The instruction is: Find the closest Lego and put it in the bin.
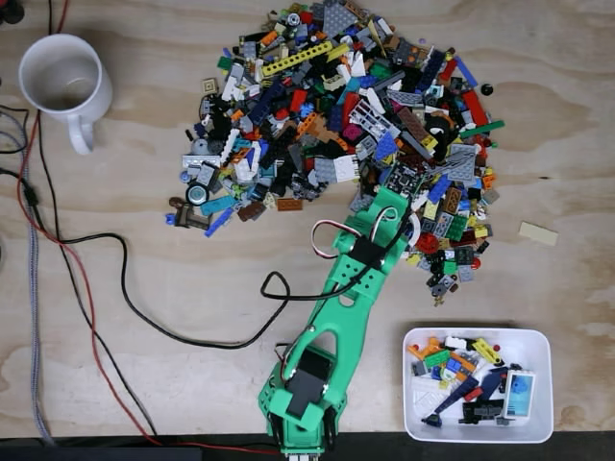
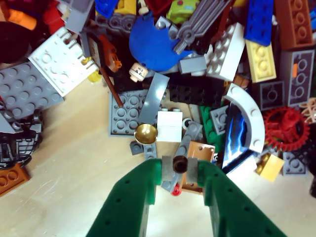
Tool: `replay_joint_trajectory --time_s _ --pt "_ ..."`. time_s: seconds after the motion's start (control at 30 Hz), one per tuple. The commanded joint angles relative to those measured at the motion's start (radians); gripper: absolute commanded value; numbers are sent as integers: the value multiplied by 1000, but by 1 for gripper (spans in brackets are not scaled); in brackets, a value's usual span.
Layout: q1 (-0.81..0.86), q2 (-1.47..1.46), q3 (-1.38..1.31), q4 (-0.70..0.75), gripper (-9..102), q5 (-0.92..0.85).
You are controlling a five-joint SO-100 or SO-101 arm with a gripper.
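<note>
The green gripper [image 2: 179, 183] has its 2 fingers nearly shut at the near edge of the Lego pile [image 1: 346, 125], on a small dark round piece [image 2: 173, 174] with a red bit just below it; the pads look pressed against it, so it seems gripped. The likeliest trouble is crowding — a tan-orange square tile [image 2: 199, 158] lies close to the dark piece on the right in the wrist view, and a gold dome [image 2: 146, 133] sits just above, so the shut fingers could knock other parts or squirt the smooth hard plastic sideways across the plywood table [image 1: 144, 288]. A grip on that rounded shape could also twist the piece free during the lift. The pile is glossy, studded plates, bricks, a red gear [image 2: 288, 129] and a curved white arch [image 2: 248, 114], all rigid and slippery. The bin [image 1: 543, 384] — a shallow white tray with rounded corners, already holding several bricks — sits at the lower right of the fixed view, near the arm's base [image 1: 303, 394]; its low wall could let a dropped piece bounce out. A white mug [image 1: 62, 82] stands well apart at the upper left.
</note>
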Motion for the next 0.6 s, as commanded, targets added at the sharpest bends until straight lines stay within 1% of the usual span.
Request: replay_joint_trajectory --time_s 0.0,0.3,0.57 --pt "244 144 -55 23 5 -77" --pt "574 288 5 71 5 -198" --pt "830 408 146 15 5 -281"
